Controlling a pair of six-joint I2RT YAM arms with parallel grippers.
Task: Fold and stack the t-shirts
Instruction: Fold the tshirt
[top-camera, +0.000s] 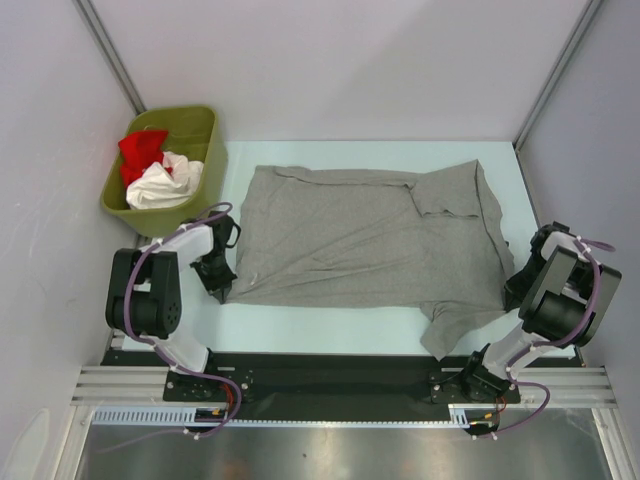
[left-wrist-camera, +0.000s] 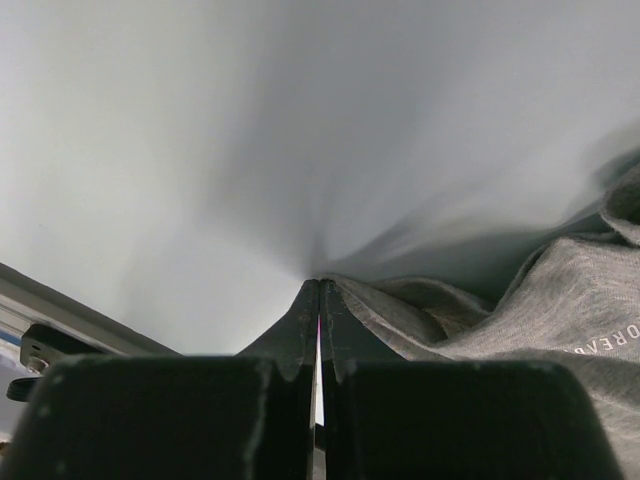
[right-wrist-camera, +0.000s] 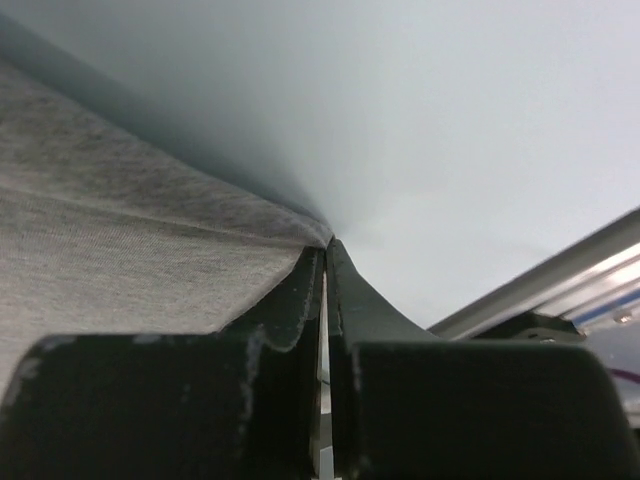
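Pale counter (top-camera: 330, 322) walled in white, with the grey t-shirt (top-camera: 360, 240) spread flat at its centre and the red t-shirt (top-camera: 140, 150) and white t-shirt (top-camera: 165, 185) heaped in the olive bin (top-camera: 205, 125) at 10 o'clock. Left end effector (left-wrist-camera: 319, 285) is closed on the shirt's 8 o'clock corner and right end effector (right-wrist-camera: 326, 245) on its 4 o'clock edge, each pinching only the cloth's margin. Risk: so shallow a bite may slip when the fabric is lifted, dropping one side and skewing the fold.
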